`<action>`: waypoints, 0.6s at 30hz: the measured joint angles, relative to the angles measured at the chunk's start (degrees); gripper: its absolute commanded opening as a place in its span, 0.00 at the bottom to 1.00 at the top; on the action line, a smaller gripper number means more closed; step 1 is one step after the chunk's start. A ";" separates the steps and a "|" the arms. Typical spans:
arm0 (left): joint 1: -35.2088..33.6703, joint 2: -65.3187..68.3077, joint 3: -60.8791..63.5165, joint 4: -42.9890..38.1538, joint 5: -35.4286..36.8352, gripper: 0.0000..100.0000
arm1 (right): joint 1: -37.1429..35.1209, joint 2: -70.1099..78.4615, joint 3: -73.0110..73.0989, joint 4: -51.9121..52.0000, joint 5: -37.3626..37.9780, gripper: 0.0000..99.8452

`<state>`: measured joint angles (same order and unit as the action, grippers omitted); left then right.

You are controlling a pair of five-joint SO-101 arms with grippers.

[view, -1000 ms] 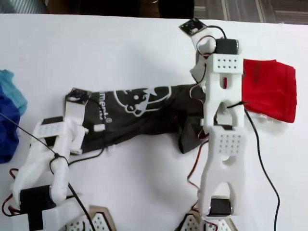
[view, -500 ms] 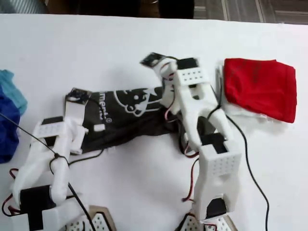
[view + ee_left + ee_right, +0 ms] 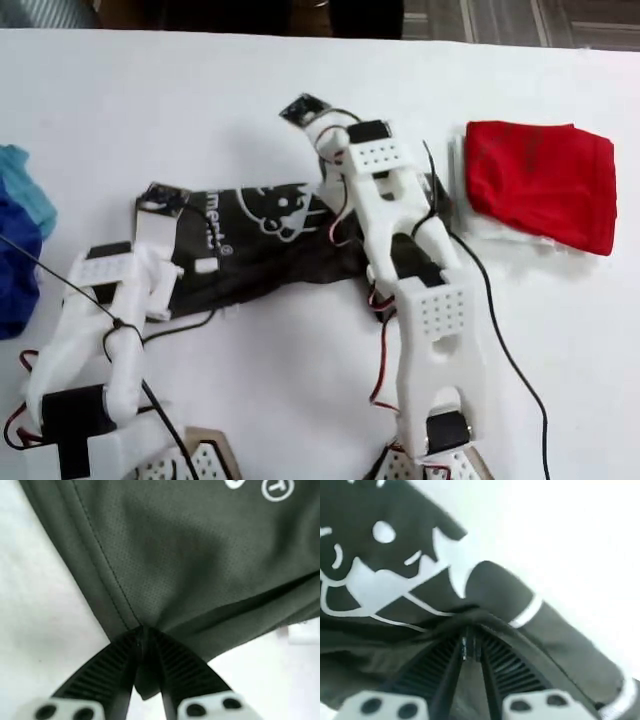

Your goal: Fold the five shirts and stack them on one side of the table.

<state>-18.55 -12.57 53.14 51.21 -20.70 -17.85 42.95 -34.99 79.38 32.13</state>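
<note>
A dark shirt (image 3: 270, 245) with a white cartoon print lies bunched across the table's middle. My left gripper (image 3: 144, 637) is shut on the shirt's hem (image 3: 120, 610) at its left end, below the arm's wrist (image 3: 160, 215). My right gripper (image 3: 469, 642) is shut on a fold of the same shirt (image 3: 395, 595) near the print, under the arm's wrist (image 3: 335, 165). A folded red shirt (image 3: 540, 180) rests on a white one (image 3: 500, 232) at the right. Blue and teal shirts (image 3: 20, 240) are heaped at the left edge.
The white table (image 3: 200, 100) is bare along the back. Both arm bases (image 3: 200, 455) stand at the front edge, with cables trailing beside the right arm (image 3: 440, 330).
The right arm has swung left from beside the red stack, while the dark shirt's right end still lies near that stack. The left arm has stayed still.
</note>
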 measured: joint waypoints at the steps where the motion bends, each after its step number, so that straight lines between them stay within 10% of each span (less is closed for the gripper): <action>1: 0.00 0.00 0.00 0.00 0.00 0.03 | 0.26 0.00 -1.85 1.76 0.00 0.02; 18: 0.00 0.00 0.00 0.00 0.00 0.03 | 12.40 0.00 -10.81 20.13 6.15 0.02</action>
<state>-18.55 -12.57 53.14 51.21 -20.70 -5.45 42.95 -45.80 99.52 38.29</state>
